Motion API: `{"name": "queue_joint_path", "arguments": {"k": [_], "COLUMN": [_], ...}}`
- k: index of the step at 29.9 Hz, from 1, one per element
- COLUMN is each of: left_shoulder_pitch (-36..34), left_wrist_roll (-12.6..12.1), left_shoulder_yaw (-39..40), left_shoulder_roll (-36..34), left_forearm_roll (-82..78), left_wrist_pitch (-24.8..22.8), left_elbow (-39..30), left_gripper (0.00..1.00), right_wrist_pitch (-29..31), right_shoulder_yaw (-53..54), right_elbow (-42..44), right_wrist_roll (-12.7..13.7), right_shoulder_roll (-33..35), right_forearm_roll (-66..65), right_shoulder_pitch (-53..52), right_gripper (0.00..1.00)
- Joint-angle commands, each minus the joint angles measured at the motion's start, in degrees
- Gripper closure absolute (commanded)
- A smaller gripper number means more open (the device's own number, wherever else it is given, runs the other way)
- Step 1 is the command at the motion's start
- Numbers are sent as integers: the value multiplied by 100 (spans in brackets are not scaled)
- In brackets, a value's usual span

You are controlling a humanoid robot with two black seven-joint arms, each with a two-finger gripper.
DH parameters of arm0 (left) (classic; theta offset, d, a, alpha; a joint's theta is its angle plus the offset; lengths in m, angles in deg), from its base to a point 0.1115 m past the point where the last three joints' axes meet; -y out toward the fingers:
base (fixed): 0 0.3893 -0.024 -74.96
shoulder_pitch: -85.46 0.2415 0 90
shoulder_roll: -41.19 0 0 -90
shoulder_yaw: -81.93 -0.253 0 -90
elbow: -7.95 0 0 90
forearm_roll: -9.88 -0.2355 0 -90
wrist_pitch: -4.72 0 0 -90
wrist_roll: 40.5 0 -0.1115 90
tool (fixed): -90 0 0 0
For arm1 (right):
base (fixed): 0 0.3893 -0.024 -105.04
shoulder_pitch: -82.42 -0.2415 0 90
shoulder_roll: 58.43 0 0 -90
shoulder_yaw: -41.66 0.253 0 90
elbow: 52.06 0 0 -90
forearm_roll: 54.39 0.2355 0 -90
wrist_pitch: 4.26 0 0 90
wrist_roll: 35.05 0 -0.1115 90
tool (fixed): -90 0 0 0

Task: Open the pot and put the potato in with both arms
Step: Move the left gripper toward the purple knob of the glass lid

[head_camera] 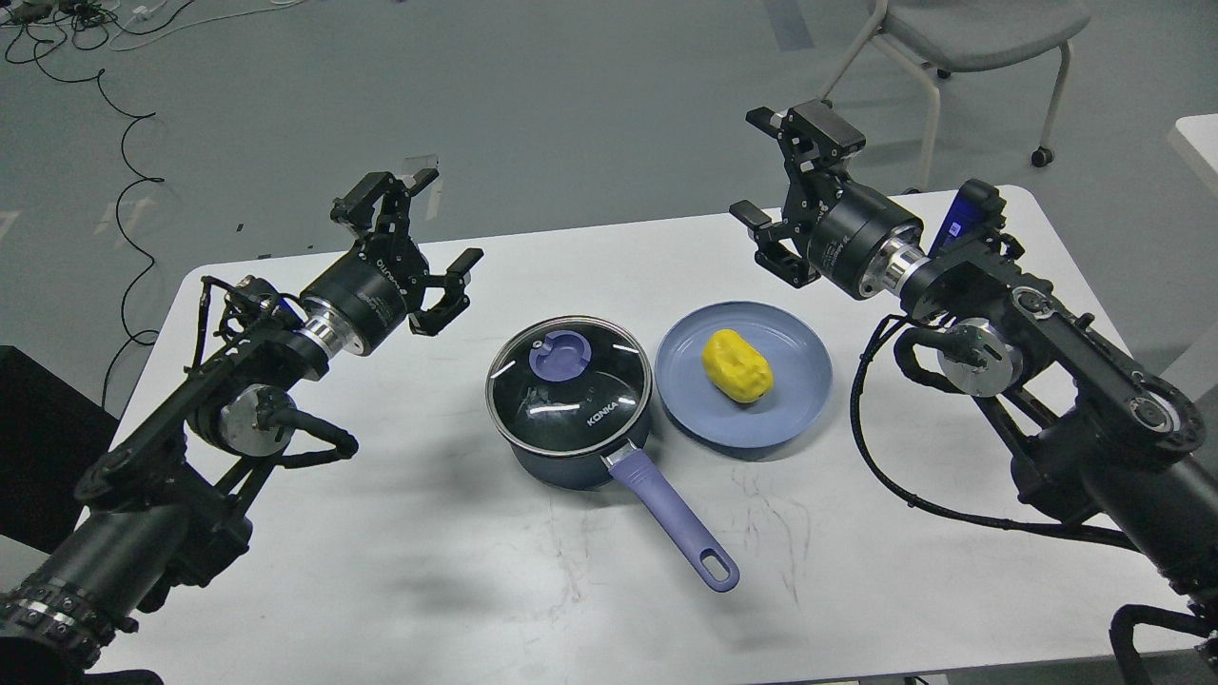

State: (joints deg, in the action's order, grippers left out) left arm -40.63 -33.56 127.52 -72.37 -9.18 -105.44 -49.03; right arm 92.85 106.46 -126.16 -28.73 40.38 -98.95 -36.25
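Head view. My left gripper [416,243] hangs above the left part of the white table [381,533], its two black angular fingers spread wide with nothing between them; it is well apart from the pot [571,419]. My right gripper [785,181] hangs over the far right of the table, fingers likewise spread and empty, near the far rim of the blue plate [799,381] but not touching it. Both arms are matte black, jointed, with polished silver wrist rings and looped black cables. The pot stands upright at the table's centre: a small round dark navy saucepan, closed by a glossy dark glass lid [571,395] with a bright metal rim and a round lavender knob [559,356]. Its long smooth lavender-purple handle [671,514] sets the long axis, pointing toward me and to the right, ending in a slot hole. Just beside the pot, to its right, lies the flat, smooth blue plate, round and shallow. The potato [736,365], a lumpy glossy bright yellow oval, rests on the plate's middle, its long axis running from far-left to near-right. The tabletop is smooth white with faint grey scuffs near the front.
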Motion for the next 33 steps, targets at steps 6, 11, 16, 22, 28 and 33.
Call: {"name": "queue_joint_path", "arguments": {"k": [6, 11, 16, 22, 28, 33], "left_shoulder_pitch": [-109, -363, -487, -417, -635, -759], "left_wrist_roll": [1466, 1968, 2012, 2105, 2105, 2105], "left_shoulder_yaw": [-305, -428, -664, -1157, -2062, -2318], "left_shoulder_roll": [-166, -657, -1202, -1406, -1371, -1186], "left_forearm_roll": [-2680, -3271, -3760, -6763, -7936, -9104], "left_wrist_pitch": [678, 1075, 1075, 2144, 3043, 3114], "left_elbow": [-59, -400, -1086, -1640, -1658, -1676], "left_gripper": [2, 2, 2, 2, 2, 2], "right_wrist_pitch": [-34, -34, -34, -60, -60, -69], "right_shoulder_yaw": [111, 296, 393, 410, 507, 551], "right_elbow": [1, 132, 194, 238, 282, 291], "right_wrist_roll": [1, 1, 1, 1, 1, 1], "right_shoulder_roll": [148, 236, 219, 210, 210, 201], "right_forearm_roll": [-9, 0, 9, 9, 9, 9], "right_shoulder_pitch": [10, 168, 326, 353, 476, 485], "right_gripper": [0, 0, 0, 0, 0, 0]}}
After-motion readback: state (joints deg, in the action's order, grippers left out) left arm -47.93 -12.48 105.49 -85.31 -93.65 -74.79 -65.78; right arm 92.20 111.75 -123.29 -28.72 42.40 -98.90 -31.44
